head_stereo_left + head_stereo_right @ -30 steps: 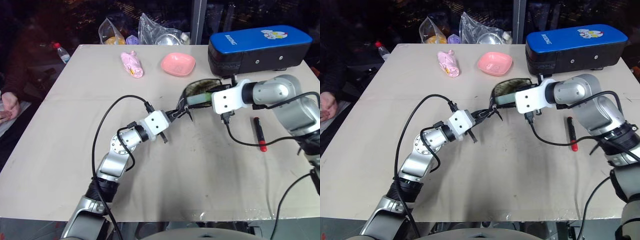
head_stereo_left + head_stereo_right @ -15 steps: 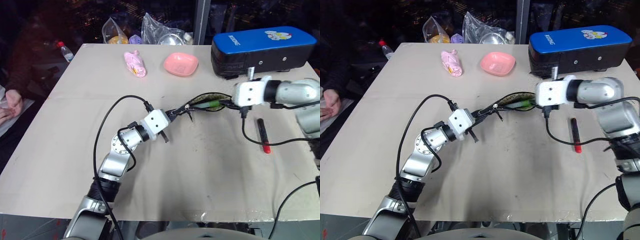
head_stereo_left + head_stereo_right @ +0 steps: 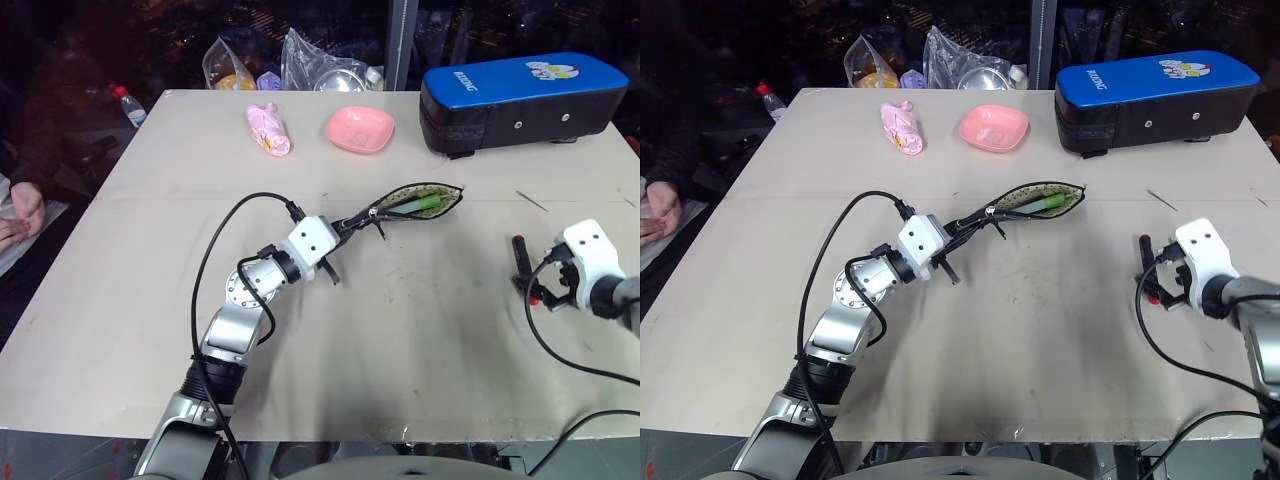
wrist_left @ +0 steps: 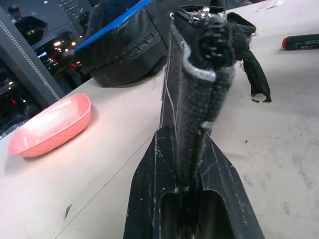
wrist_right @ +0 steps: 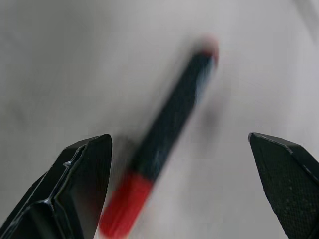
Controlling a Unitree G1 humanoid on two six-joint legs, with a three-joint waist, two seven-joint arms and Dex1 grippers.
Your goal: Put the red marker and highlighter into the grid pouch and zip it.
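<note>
The red marker (image 5: 164, 144) lies flat on the table (image 3: 420, 340) at the right side, just beside the right gripper (image 5: 179, 199). Its long axis runs near-to-far, black part at the far end, red part at the near end. The right gripper's jaws are spread wide and empty, with the marker seen between them in the right wrist view; contact is not seen. The right arm is plainly the nearer one.

The grid pouch (image 3: 405, 205) rests mid-table, mouth gaping, well apart to the left of the marker. The highlighter (image 3: 425, 206) is seen lying inside it, green end showing. The left gripper (image 4: 192, 164) is clamped tight on the pouch's near-left end. The zip is not yet drawn.

Judged next: marker to be gripped, then carried left to the pouch mouth.
</note>
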